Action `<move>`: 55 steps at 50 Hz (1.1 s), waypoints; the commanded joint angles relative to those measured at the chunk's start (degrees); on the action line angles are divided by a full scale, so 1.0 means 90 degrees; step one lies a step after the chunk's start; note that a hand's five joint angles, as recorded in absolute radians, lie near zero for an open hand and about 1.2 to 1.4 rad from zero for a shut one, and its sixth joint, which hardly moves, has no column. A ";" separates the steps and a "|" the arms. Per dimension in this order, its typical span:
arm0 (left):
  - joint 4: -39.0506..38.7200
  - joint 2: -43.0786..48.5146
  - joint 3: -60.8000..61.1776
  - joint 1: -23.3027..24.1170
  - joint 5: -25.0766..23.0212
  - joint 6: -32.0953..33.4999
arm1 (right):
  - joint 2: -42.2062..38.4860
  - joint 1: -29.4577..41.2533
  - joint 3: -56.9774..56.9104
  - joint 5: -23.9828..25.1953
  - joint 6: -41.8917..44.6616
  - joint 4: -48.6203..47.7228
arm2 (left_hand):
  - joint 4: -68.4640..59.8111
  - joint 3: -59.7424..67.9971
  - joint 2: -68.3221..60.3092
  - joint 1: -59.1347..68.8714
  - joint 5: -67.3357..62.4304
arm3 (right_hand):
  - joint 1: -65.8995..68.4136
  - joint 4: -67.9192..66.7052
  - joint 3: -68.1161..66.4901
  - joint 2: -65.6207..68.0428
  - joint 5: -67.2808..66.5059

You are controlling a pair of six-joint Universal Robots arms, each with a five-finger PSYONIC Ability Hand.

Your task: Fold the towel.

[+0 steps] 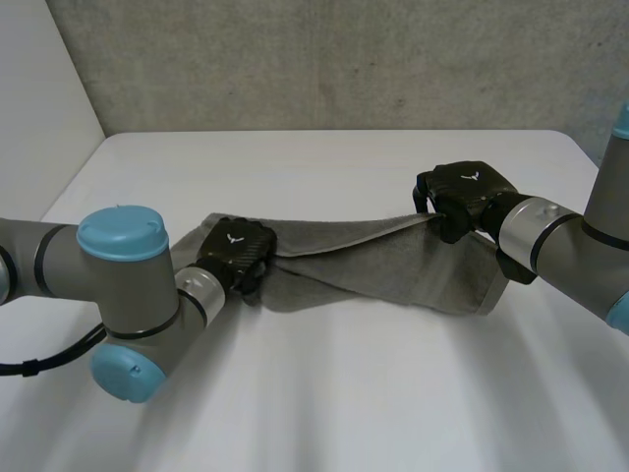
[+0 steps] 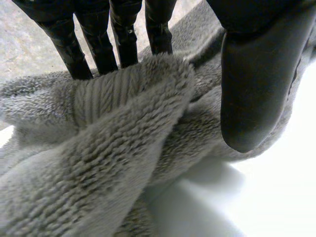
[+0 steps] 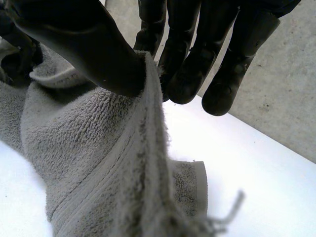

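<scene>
At opposite towel [image 1: 373, 270] ends: left robot hand [image 1: 236, 251], right robot hand [image 1: 464, 195].

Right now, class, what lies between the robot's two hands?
The grey towel, stretched from the left hand to the right hand, as the head view shows.

Grey terry towel [image 1: 373, 267], bunched and stretched lengthwise over the white worktop [image 1: 354, 393].
It has a plush pile with a flat ribbed border band. One end is gathered under the open left robot hand [image 1: 236, 251], the other end's top edge is pinched and held up by the right robot hand [image 1: 467, 197], and the middle sags in loose folds.
</scene>
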State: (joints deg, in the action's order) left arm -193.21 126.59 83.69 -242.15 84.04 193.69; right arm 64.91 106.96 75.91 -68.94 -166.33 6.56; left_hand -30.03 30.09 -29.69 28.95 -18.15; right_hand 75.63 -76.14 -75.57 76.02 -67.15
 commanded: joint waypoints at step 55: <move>-0.0309 -0.1863 -0.0087 -0.2812 -0.2385 -0.3241 | -0.0432 -0.0139 -0.3334 -0.0483 0.2143 0.2817 | -0.5552 0.5546 -0.5590 0.5672 -0.5761 | 0.0485 -0.0429 -0.0492 0.0442 -0.0317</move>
State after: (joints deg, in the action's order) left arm -196.03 94.56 88.32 -267.86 62.98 162.68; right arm 70.27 99.68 50.13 -67.37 -154.66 30.97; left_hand -77.14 76.24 -76.60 71.66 -62.22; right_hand 75.64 -76.14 -75.57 76.02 -67.15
